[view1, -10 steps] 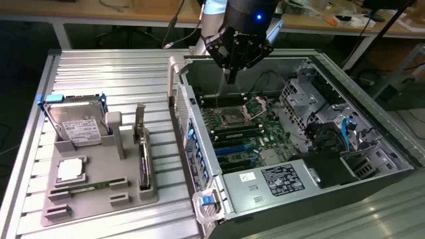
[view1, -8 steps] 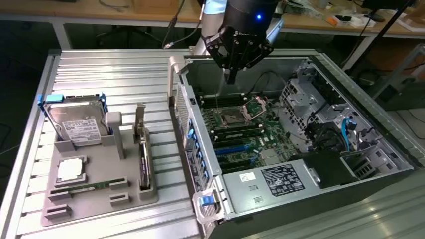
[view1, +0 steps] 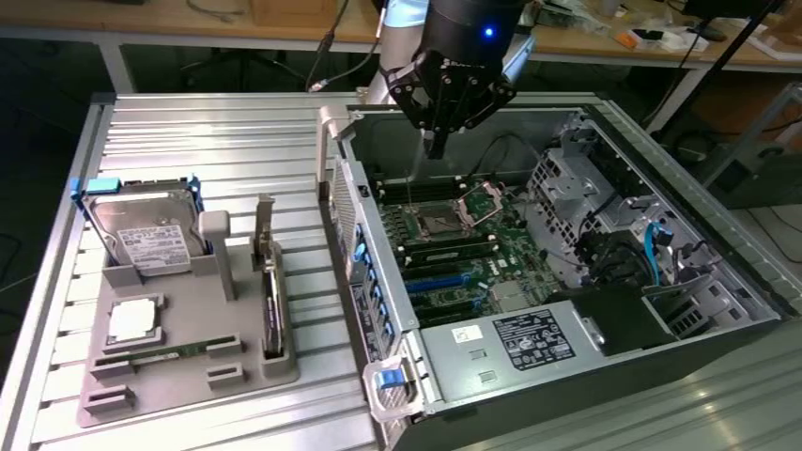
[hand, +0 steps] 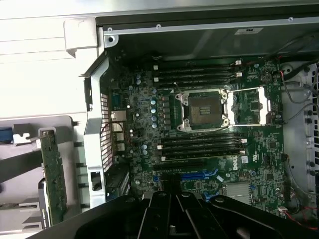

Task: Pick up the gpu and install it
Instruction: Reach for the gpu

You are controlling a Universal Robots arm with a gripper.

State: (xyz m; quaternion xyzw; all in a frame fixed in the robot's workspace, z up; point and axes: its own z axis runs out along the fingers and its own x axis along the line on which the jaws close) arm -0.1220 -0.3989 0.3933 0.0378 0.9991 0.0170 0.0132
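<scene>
The gpu (view1: 269,282) stands on edge in a slot of the grey holder tray (view1: 188,376), outside the computer case on the exterior view's left. Its silver end bracket points up. In the wrist view the gpu (hand: 52,174) shows as a thin green card beside the case wall. My gripper (view1: 435,146) hangs above the open case, over the motherboard (view1: 457,249), well away from the card. Its fingers are shut with nothing between them. In the wrist view the gripper (hand: 170,199) points at the blue expansion slots (hand: 199,177).
The tray also holds a hard drive in a blue frame (view1: 145,235), a processor chip (view1: 131,322) and a memory stick (view1: 176,352). Inside the case sit an open processor socket (hand: 204,107), a power supply (view1: 527,343) and cables (view1: 626,254). The case wall (view1: 357,244) separates tray and motherboard.
</scene>
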